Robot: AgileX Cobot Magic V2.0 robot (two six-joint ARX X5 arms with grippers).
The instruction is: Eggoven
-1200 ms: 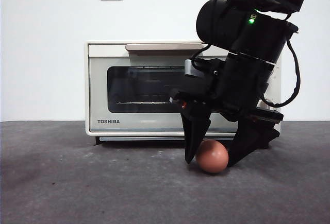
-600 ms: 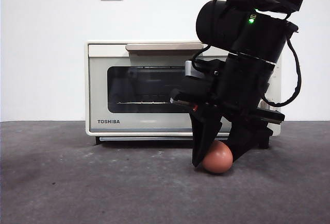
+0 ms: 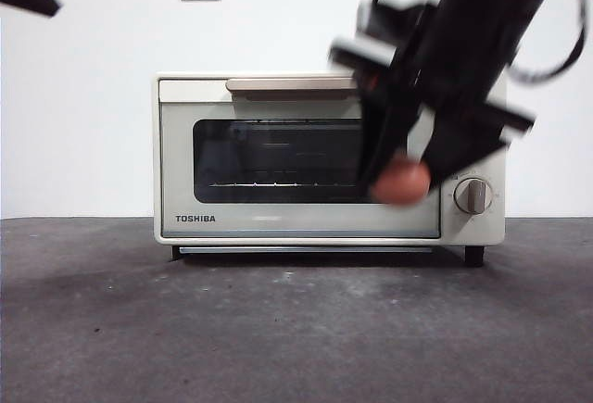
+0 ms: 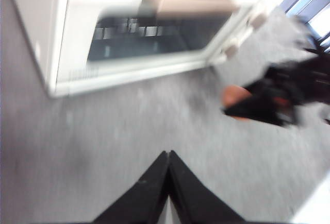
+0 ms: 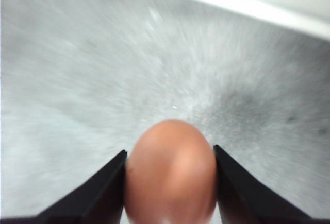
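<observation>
So: egg is pinched between the right gripper's jaws and hangs off the table, in front of the oven by its knob. Pick looks done. Oven door is shut, handle untouched. Left gripper is pressed together, holding nothing, above the table facing the oven. Left to do, my read: open door, place egg inside.

smooth, faintly glossy reddish-brown egg; matt black gripper fingers; cream toaster oven with glossy dark glass window, matt beige handle; rough, speckled grey matt table.
</observation>
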